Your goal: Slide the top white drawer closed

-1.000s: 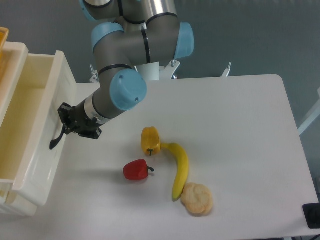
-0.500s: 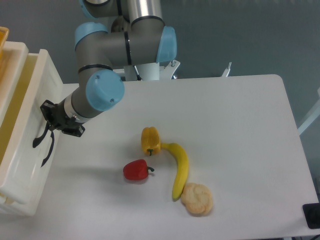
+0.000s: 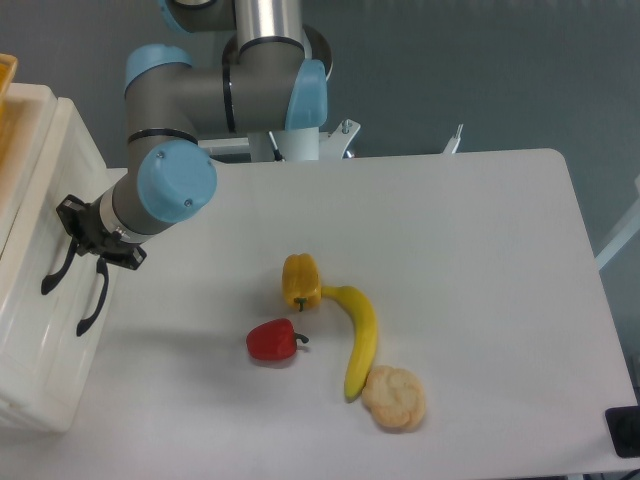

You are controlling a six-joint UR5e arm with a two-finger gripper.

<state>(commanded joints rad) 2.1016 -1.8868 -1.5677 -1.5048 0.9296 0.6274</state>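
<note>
White table (image 3: 480, 230) against a plain grey-blue wall, with the cream cabinet (image 3: 30, 380) sitting off the left edge. The top white drawer (image 3: 45, 215) looks pushed pretty much all the way in, its front panel about flush with the one below as far as I can tell from up here. The gripper (image 3: 78, 228) is pressed up against that front, right by the upper curved black handle (image 3: 55, 272), which makes sense if it's shoving the panel rather than pulling; can't tell if the jaws are spread or pinched, it's just a dark blob at this angle. The lower handle (image 3: 92, 302) is just below and untouched. I'd guess the job is basically done, maybe a last nudge. Plenty of room to back the arm out to the right: the yellow pepper (image 3: 301, 282), red pepper (image 3: 271, 340), banana (image 3: 359, 338) and bread roll (image 3: 394, 398) are clustered mid-table, well away from the cabinet.
</note>
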